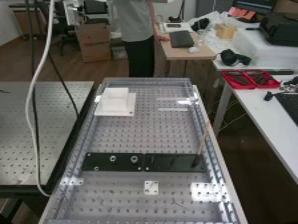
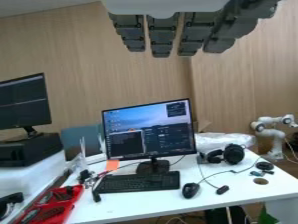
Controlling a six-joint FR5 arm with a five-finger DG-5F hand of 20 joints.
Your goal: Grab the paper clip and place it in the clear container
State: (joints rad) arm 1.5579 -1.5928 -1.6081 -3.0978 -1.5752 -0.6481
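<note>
Our hand (image 2: 161, 36), fingers loosely extended, faces the monitor (image 2: 149, 131); which way the paper clip lies from it, we cannot tell.

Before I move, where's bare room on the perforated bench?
Biggest bare patch: perforated bench between white block and black strip. Another: near side of the strip, left of the small white plate in the high view. Crowded: the strip, metal rings on its left half, slanted stick at its right end.
</note>
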